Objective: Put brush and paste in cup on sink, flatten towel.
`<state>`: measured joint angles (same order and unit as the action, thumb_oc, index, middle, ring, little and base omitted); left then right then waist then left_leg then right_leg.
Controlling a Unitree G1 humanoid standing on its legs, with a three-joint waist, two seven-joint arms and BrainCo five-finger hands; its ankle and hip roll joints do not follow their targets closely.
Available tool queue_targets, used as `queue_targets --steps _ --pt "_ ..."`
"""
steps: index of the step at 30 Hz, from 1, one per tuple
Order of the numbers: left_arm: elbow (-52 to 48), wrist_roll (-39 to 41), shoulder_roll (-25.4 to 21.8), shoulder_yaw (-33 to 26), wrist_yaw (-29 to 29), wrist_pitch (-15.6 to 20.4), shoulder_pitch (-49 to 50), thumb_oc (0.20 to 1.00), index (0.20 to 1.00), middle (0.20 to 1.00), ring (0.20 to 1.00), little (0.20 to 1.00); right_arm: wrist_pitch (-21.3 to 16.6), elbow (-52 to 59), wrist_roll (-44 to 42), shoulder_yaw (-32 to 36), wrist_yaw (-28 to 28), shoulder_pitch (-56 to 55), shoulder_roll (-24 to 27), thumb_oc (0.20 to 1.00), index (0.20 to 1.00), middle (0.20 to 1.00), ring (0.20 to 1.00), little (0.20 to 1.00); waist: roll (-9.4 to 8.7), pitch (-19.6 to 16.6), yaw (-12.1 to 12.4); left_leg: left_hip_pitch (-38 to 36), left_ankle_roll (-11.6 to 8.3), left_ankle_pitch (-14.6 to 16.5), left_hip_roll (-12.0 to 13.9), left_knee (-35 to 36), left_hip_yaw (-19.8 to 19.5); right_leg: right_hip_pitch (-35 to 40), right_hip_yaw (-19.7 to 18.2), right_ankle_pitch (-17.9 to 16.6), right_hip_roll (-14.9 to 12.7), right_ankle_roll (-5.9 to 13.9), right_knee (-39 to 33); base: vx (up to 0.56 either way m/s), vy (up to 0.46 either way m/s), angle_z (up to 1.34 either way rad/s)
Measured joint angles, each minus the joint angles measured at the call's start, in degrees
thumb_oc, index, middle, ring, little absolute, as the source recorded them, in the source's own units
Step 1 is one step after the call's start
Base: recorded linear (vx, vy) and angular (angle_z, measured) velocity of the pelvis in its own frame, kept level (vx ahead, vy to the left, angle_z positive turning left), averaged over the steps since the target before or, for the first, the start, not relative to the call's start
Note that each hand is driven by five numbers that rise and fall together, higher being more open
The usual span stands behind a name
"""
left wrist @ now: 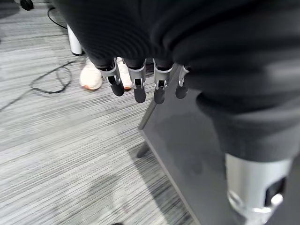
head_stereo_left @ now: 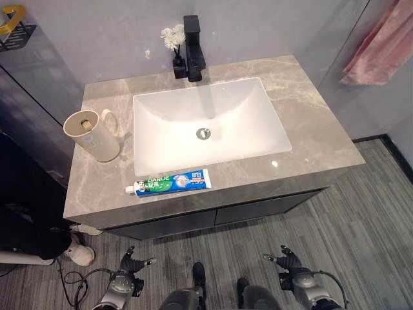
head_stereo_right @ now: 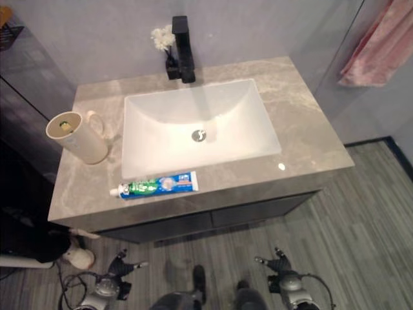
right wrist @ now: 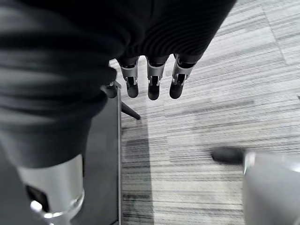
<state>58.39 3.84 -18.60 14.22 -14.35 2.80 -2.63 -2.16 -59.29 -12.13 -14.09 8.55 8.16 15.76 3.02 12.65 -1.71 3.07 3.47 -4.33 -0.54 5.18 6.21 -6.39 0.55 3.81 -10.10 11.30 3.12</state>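
A cream cup (head_stereo_left: 93, 135) with a handle stands upright on the grey counter (head_stereo_left: 310, 123), left of the white basin (head_stereo_left: 206, 123); something small and green shows inside it. A blue-green toothpaste tube (head_stereo_left: 169, 183) lies flat along the counter's front edge, cap to the left. A pink towel (head_stereo_left: 381, 45) hangs bunched on the wall at the upper right. My left hand (head_stereo_left: 131, 265) and right hand (head_stereo_left: 288, 261) hang low over the floor in front of the cabinet, fingers (left wrist: 136, 84) relaxed and holding nothing.
A black faucet (head_stereo_left: 193, 48) and a small vase of white flowers (head_stereo_left: 173, 40) stand behind the basin. A dark cabinet (head_stereo_left: 213, 216) sits under the counter. A black wire shelf (head_stereo_left: 13, 29) hangs at the upper left. A person's white shoe (head_stereo_left: 80, 255) rests on the floor.
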Motion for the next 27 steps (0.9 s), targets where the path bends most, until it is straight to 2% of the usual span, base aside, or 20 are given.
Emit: queue_targets --steps 2,3,4,5,8,10,12,15,17,18,20,23,25,26,27 --pt "0.6 0.0 -0.5 -0.4 -0.3 0.1 -0.2 1.000 1.000 1.000 1.000 1.000 0.1 0.1 0.1 -1.0 0.0 -0.4 -0.4 1.000 1.000 1.000 1.000 1.000 -1.48 0.2 -0.3 -0.2 -0.76 -0.2 0.2 0.0 -1.4 -0.7 -0.7 -3.9 -1.0 0.80 -3.8 0.03 -0.086 0.49" --pt "0.1 -0.6 -1.7 0.1 -0.3 0.1 0.6 1.000 1.000 1.000 1.000 1.000 0.1 -0.2 1.1 -1.5 0.0 -1.4 -1.2 1.000 1.000 1.000 1.000 1.000 -4.29 -0.6 -0.2 -0.3 -1.83 -0.4 -0.4 0.3 -3.1 -0.6 -0.7 -5.9 -1.0 0.02 -4.8 0.05 -0.123 0.73" --pt "-0.3 -1.3 -2.2 0.1 -0.4 0.1 1.1 1.000 1.000 1.000 1.000 1.000 0.1 -0.5 1.7 -1.5 0.0 -1.9 -1.5 1.000 1.000 1.000 1.000 1.000 -5.90 -1.3 0.2 -0.3 -2.87 -0.3 -0.8 0.4 -4.0 -0.2 -1.2 -8.2 -0.9 -1.86 -5.5 0.07 -0.160 0.77" --pt "-1.3 -2.3 -2.0 0.1 -0.5 0.1 1.9 1.000 1.000 1.000 1.000 1.000 0.1 -0.6 1.9 -1.0 0.0 -2.2 -1.0 1.000 1.000 1.000 1.000 1.000 -5.78 -1.4 0.6 -0.5 -3.70 -0.3 0.0 0.4 -4.6 0.7 0.0 -10.5 -0.1 -2.62 -6.6 0.05 -0.115 0.43" --pt "-6.2 -2.9 -1.8 0.2 -0.4 0.3 5.6 1.000 1.000 1.000 1.000 1.000 0.0 -1.0 2.0 -0.4 0.0 -2.4 0.9 1.000 1.000 1.000 1.000 1.000 -3.99 -2.1 1.3 0.0 -5.64 -0.1 3.6 0.3 -6.0 2.0 2.6 -10.7 3.3 -4.01 -8.6 0.04 -0.074 0.25" --pt "-10.1 -4.8 -2.0 0.2 -0.5 0.5 8.1 1.000 1.000 1.000 1.000 1.000 0.0 -1.7 2.2 0.2 0.1 -2.7 2.7 1.000 1.000 1.000 1.000 1.000 -2.72 -2.5 1.7 0.0 -6.71 -0.4 5.6 0.1 -7.3 2.9 5.0 -10.0 5.4 -5.83 -8.6 0.06 -0.103 0.38" --pt "-15.8 -6.5 -3.2 0.2 -0.6 0.9 10.5 1.000 1.000 1.000 1.000 1.000 -0.3 -1.7 2.3 1.3 0.1 -3.2 3.6 1.000 1.000 1.000 1.000 1.000 -1.98 -2.4 2.2 -0.3 -8.23 -0.7 6.5 0.1 -7.8 3.6 6.1 -9.7 6.3 -6.49 -8.6 0.03 -0.047 0.24" --pt "-21.6 -7.8 -5.1 -0.5 -0.8 2.2 12.2 1.000 1.000 1.000 1.000 1.000 -0.3 -2.3 2.4 1.7 0.1 -4.4 4.9 1.000 1.000 1.000 1.000 1.000 -0.36 -2.4 2.6 -0.3 -8.75 -0.7 6.6 0.1 -9.5 4.6 7.8 -9.0 6.3 -6.64 -8.6 0.05 -0.013 0.27" --pt "-27.4 -9.1 -8.4 -0.7 -0.9 3.1 15.2 1.000 1.000 1.000 1.000 1.000 -0.4 -2.5 3.0 1.8 0.1 -4.9 4.9 1.000 1.000 1.000 1.000 1.000 0.15 -2.3 2.6 -0.7 -8.91 -0.6 6.6 0.1 -10.0 5.2 8.0 -8.7 6.1 -6.43 -8.6 0.03 0.002 0.13" --pt "-31.6 -10.7 -11.7 -2.2 -0.9 4.0 18.0 1.000 1.000 1.000 1.000 1.000 -0.4 -2.8 4.1 1.8 0.1 -5.6 4.9 1.000 1.000 1.000 1.000 1.000 0.61 -2.3 2.9 -1.2 -9.08 -0.3 6.3 0.1 -10.1 5.8 8.0 -8.5 5.9 -6.30 -8.6 0.01 0.009 0.09" --pt "-33.2 -11.8 -14.4 -5.0 -1.2 4.5 19.7 1.000 1.000 1.000 1.000 1.000 -0.4 -2.9 4.6 2.0 0.1 -6.0 5.0 1.000 1.000 1.000 1.000 1.000 1.77 -2.8 4.0 -1.2 -8.94 0.0 5.8 0.4 -10.2 5.9 8.1 -8.4 5.3 -6.16 -8.6 0.01 0.013 0.06" --pt "-41.6 -12.1 -18.8 -9.5 -1.4 4.7 25.5 1.000 1.000 1.000 1.000 1.000 -0.4 -4.9 4.4 3.8 0.0 -5.7 4.2 1.000 1.000 1.000 1.000 1.000 2.34 -3.1 4.4 -1.2 -8.82 0.3 5.3 0.4 -10.3 6.1 8.1 -8.4 4.8 -5.90 -8.6 0.02 0.022 0.04" --pt "-45.5 -13.0 -20.3 -9.8 -1.3 4.8 27.0 1.000 1.000 1.000 1.000 1.000 -0.3 -5.9 4.4 3.9 0.0 -5.8 4.4 1.000 1.000 1.000 1.000 1.000 2.94 -3.5 5.2 -1.2 -8.82 0.3 4.8 0.4 -10.4 6.1 8.3 -8.3 4.3 -5.64 -8.6 0.04 0.022 0.09" --pt "-51.6 -13.9 -22.9 -9.9 -1.0 5.5 29.1 1.000 1.000 1.000 1.000 1.000 -0.3 -6.3 4.4 3.9 -0.1 -6.3 4.4 1.000 1.000 1.000 1.000 1.000 3.29 -3.7 5.7 -1.3 -8.74 0.4 4.4 0.4 -10.6 6.4 8.9 -8.1 3.9 -5.38 -8.5 0.03 0.010 0.13" --pt "-53.4 -14.0 -23.7 -10.4 -0.9 6.1 29.2 1.000 1.000 1.000 1.000 1.000 -0.3 -6.4 4.4 3.9 -0.1 -6.4 4.3 1.000 1.000 1.000 1.000 1.000 3.53 -3.9 5.8 -1.3 -8.72 0.4 4.3 0.4 -10.7 6.5 9.1 -8.1 3.7 -5.23 -8.5 0.04 0.014 0.10"
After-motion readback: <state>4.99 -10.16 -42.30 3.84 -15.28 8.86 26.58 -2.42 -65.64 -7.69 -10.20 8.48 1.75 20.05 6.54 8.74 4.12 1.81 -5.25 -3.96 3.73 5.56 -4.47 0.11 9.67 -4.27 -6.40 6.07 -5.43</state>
